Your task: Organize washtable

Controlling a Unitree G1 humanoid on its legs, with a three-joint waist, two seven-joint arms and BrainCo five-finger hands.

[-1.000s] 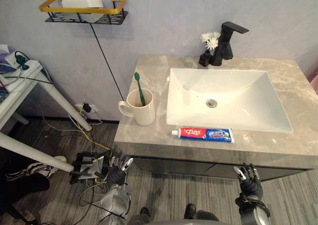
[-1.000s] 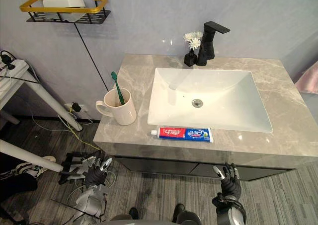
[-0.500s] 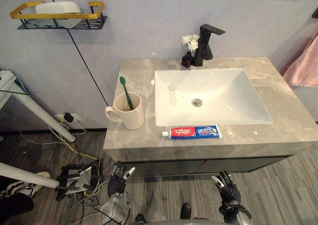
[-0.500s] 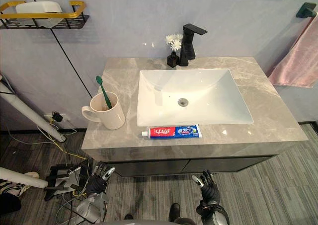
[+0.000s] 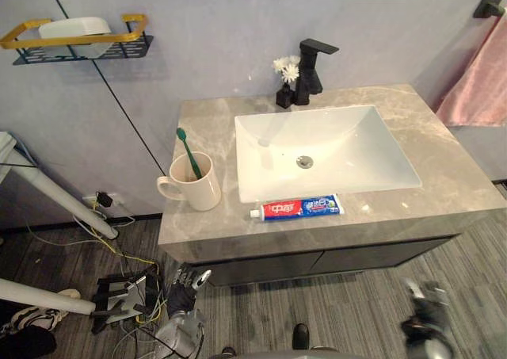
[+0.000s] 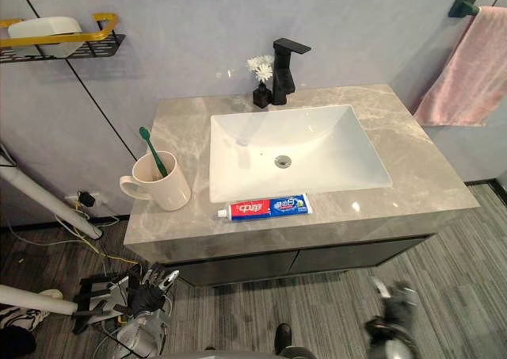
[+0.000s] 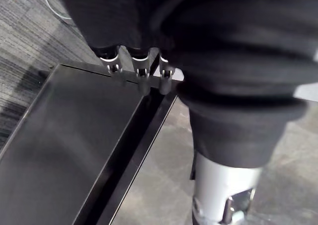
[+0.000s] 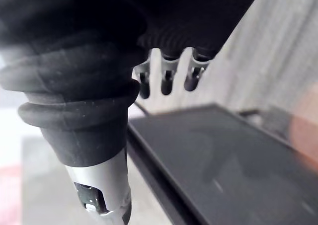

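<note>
A cream mug [image 5: 194, 191] with a green toothbrush [image 5: 187, 148] in it stands on the left of the grey marble washtable [image 5: 444, 189]. A red and blue toothpaste tube [image 5: 296, 208] lies flat along the front edge, before the white sink [image 5: 372, 149]. Both hands hang low in front of the cabinet, below the table top and apart from everything on it. My left hand [image 5: 184, 283] is under the mug's corner with relaxed fingers [image 7: 142, 77] and holds nothing. My right hand [image 6: 391, 310] is blurred at the lower right; its fingers [image 8: 168, 80] hang loose and empty.
A black faucet [image 5: 311, 72] and a small black vase of white flowers [image 5: 285, 80] stand behind the sink. A gold-railed wall shelf [image 5: 75, 39] hangs upper left, a pink towel [image 6: 463, 70] upper right. Dark cabinet front [image 7: 69, 135] below; cables and a white table leg [image 5: 59, 204] at left.
The camera has swung right and brought the pink towel into view. My right hand has moved right and is now blurred. The left hand has hardly moved.
</note>
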